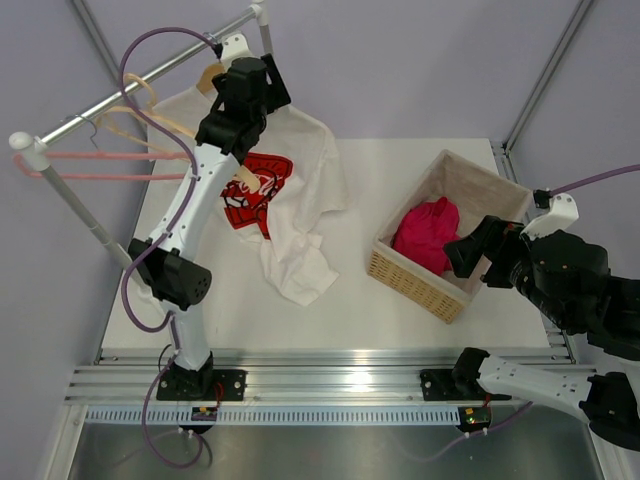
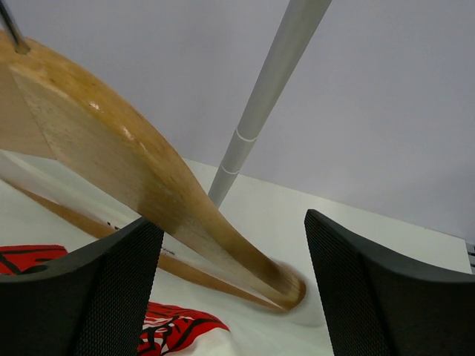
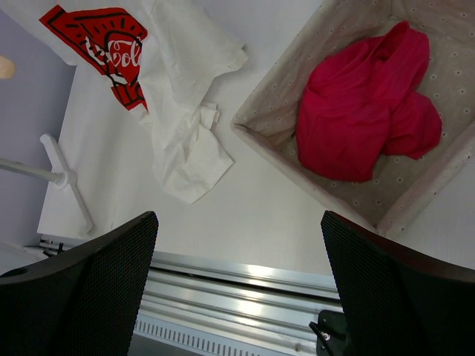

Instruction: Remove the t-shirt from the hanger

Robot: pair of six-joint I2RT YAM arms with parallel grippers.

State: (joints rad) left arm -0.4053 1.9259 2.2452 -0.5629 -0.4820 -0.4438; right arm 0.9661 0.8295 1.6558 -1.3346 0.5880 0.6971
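Note:
The white t-shirt (image 1: 290,215) with its red graphic (image 1: 255,190) droops from the rack down onto the table. Up at the rack, my left gripper (image 1: 250,85) is open. In the left wrist view the honey-tan hanger (image 2: 148,185) runs down from the upper left between my open left gripper's (image 2: 231,245) fingers, with a gap on each side. Its tip (image 2: 286,288) is clear of the white t-shirt (image 2: 252,334) cloth. My right gripper (image 1: 470,250) hovers open and holds nothing beside the basket; the t-shirt (image 3: 185,141) lies far off in its wrist view.
A wicker basket (image 1: 410,275) at the right holds a red cloth (image 1: 428,235). The rack's rail (image 1: 130,95) also carries a paler wooden hanger (image 1: 140,115) and a thin pink hanger (image 1: 100,165). The rack's grey pole (image 2: 260,111) stands just behind the hanger.

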